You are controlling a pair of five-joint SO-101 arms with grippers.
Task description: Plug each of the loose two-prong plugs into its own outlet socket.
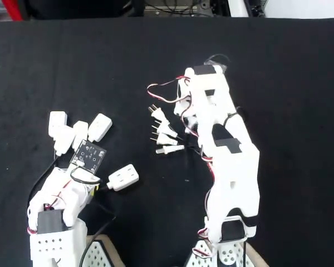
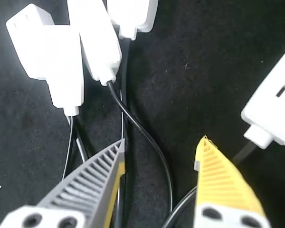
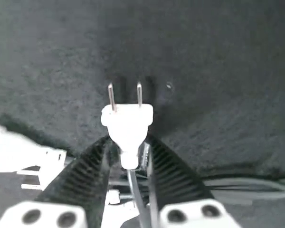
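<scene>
We are seeing the right gripper (image 3: 128, 154) clamping one plug (image 3: 127, 123) by its body near the table's (image 1: 278, 72) middle, prongs leading, presumably for insertion. The left gripper (image 2: 161, 149) is hanging open near the left edge, just short of the sockets (image 2: 64, 71).

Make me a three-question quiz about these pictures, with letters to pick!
1. Where are the outlet sockets? A) beside the left arm B) on the floor C) on a chair
2. What colour is the plug in the right tool? A) red B) white C) green
3. How is the left tool? A) shut on a plug B) shut on a cable C) open
1 A: they lie on the black table by that arm. 2 B: its body is white. 3 C: its fingers stand apart.
</scene>
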